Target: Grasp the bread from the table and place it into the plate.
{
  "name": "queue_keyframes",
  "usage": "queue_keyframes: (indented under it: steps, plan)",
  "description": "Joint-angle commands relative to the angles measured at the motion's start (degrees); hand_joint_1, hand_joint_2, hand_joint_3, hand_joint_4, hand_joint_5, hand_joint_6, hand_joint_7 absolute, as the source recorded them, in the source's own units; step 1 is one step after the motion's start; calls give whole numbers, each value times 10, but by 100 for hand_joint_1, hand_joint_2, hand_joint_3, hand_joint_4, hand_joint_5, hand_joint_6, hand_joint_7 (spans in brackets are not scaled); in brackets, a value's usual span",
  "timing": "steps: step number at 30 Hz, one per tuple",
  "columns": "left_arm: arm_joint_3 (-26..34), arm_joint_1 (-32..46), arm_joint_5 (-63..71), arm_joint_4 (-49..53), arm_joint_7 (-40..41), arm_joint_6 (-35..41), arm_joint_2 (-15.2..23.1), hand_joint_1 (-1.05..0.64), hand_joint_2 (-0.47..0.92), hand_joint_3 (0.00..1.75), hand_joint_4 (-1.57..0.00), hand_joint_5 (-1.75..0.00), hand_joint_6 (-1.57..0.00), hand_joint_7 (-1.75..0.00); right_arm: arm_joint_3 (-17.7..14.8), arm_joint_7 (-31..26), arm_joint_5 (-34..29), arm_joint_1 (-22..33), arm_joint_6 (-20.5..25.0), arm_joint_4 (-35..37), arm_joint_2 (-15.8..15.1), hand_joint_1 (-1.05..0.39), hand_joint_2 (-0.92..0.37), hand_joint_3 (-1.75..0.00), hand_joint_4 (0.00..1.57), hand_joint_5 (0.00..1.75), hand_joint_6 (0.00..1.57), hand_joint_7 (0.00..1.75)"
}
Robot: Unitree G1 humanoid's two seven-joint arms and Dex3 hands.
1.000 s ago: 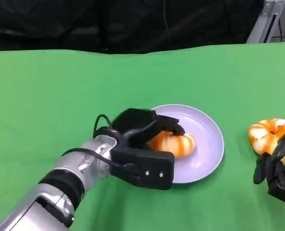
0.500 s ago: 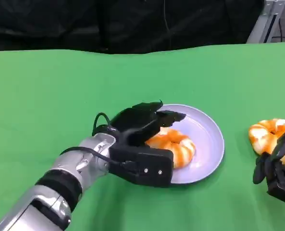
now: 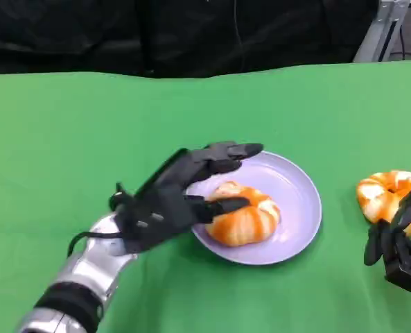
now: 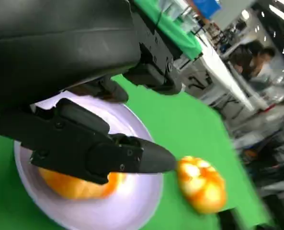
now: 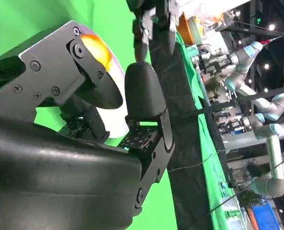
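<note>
Left hand (image 3: 181,191): opened since a second ago, fingers spread apart, no longer wrapped round bread (image 3: 243,214); drawn back toward near-left edge of plate (image 3: 299,184), forearm lower and further left in head view. Bread: released, lying uncovered on plate, more of orange-and-white top visible than before; one fingertip hovering above it, not in contact.
</note>
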Motion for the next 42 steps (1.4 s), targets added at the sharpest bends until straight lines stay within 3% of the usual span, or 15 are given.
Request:
queue_keyframes:
  steps: [1,3,4,5,7,9,10,12,14,19,23,27,32,40,42]
  plan:
    - [76,51,-148,-54,-135,62,-8,-20,92,35,-94,-47,-95,-15,-4,-4,3,2,-1,-6,-6,-4,-40,-151,93,175,77,173]
    - [110,75,-218,-87,-195,113,-11,-16,89,45,-88,-79,-106,-14,-5,-1,6,1,1,-4,-7,-3,-41,-151,93,175,76,173]
    - [125,87,-249,-103,-225,143,-9,-11,80,68,-82,-108,-112,-23,-6,0,7,0,0,-3,-7,-3,-41,-150,93,175,76,173]
    - [136,96,-269,-116,-246,165,-7,-10,74,82,-81,-118,-111,-38,-6,0,7,0,0,-3,-7,-3,-41,-150,93,175,76,173]
    - [158,125,-306,-147,-280,217,3,-6,63,104,-89,-128,-107,-73,-6,-2,7,0,2,-4,-8,-3,-41,-150,93,175,76,173]
    - [179,154,-335,-169,-305,258,9,-4,52,124,-95,-131,-107,-90,-7,4,9,-1,-1,-1,-9,-4,-42,-150,93,175,76,173]
    - [188,164,-346,-176,-315,274,10,-2,46,138,-96,-145,-104,-108,-8,7,10,-1,-3,1,-10,-4,-42,-149,92,175,76,173]
    - [204,184,-363,-187,-333,310,17,-1,42,147,-96,-153,-102,-119,-10,8,12,-1,-1,2,-11,-5,-42,-149,92,175,75,173]
    - [216,200,-374,-198,-344,341,24,-5,45,139,-93,-170,-96,-141,-11,6,12,-1,4,1,-12,-4,-42,-149,92,175,76,173]
    - [259,221,-418,-170,-422,410,46,-9,52,122,-88,-175,-88,-153,-12,9,11,0,5,3,-19,-4,-41,-149,92,175,76,172]
    - [283,217,-433,-136,-464,461,55,-14,58,110,-90,-175,-88,-152,-14,12,14,0,10,4,-21,-4,-41,-148,92,175,76,171]
    - [310,204,-454,-100,-503,524,60,-16,67,90,-85,-175,-90,-141,-16,13,15,0,14,3,-21,-3,-41,-150,92,175,77,169]
    - [344,188,-476,-64,-541,576,62,-18,66,87,-78,-175,-85,-140,-14,7,11,2,14,1,-18,-4,-39,-151,92,175,78,172]
    - [373,180,-477,-44,-552,593,62,-20,62,85,-81,-175,-86,-137,-11,5,11,5,11,-5,-14,-5,-39,-151,92,175,76,171]
    - [377,176,-475,-38,-555,594,63,-21,64,83,-80,-175,-89,-130,-12,5,12,5,11,-4,-14,-5,-39,-151,92,175,77,171]
